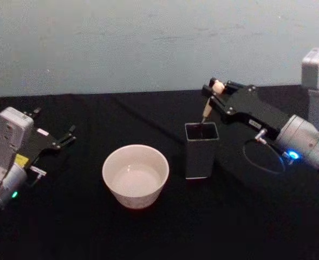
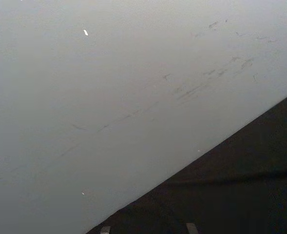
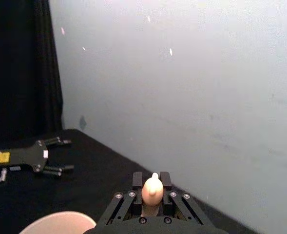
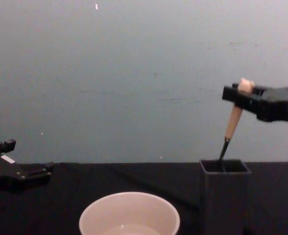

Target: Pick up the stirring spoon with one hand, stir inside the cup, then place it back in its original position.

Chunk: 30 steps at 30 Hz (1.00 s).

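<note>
Right tool (image 4: pixel 241 96), held level, pinches spoon (image 4: pixel 232 124) in holder (image 4: pixel 225 196).

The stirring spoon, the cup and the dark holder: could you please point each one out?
stirring spoon (image 4: pixel 233 122), chest view, on its beige handle.
cup (image 1: pixel 136 201), head view, on its outer wall.
dark holder (image 1: pixel 198 160), head view, on its front face.

Dim, diffuse light overall. Pale grey-blue wall (image 1: pixel 148 43) evenly lit; black cloth table (image 1: pixel 67 227) reads near featureless. Soft highlight inside wide round cream cup (image 1: pixel 136 196). Small blue indicator lamp (image 1: pixel 293 156) glows brightly.
</note>
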{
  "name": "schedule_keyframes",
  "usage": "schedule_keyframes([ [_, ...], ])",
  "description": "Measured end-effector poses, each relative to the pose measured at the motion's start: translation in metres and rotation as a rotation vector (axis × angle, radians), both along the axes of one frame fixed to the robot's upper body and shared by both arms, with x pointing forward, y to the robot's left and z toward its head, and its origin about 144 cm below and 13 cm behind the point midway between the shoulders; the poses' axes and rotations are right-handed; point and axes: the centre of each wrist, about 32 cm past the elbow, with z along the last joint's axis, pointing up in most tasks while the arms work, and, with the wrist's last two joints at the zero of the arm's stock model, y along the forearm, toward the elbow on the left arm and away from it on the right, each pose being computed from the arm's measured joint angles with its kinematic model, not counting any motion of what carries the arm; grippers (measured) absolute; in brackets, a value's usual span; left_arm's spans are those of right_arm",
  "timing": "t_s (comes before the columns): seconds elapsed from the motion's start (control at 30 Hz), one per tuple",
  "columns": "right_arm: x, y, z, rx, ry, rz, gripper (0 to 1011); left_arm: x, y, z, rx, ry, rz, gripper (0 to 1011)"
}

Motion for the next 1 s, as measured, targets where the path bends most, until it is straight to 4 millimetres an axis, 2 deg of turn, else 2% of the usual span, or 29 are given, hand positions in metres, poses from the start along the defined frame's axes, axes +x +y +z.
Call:
schedule_keyframes([
  [0.23,0.004,-0.004,0.016,0.008,-0.080,0.038,214,0.000,0.000,0.000,0.000,0.000,0.000,1001],
  [0.53,0.012,0.000,0.025,0.020,-0.129,0.081,214,0.000,0.000,0.000,0.000,0.000,0.000,1001],
  [1.0,0.030,0.041,0.007,0.021,-0.116,0.303,214,0.000,0.000,0.000,0.000,0.000,0.000,1001],
])
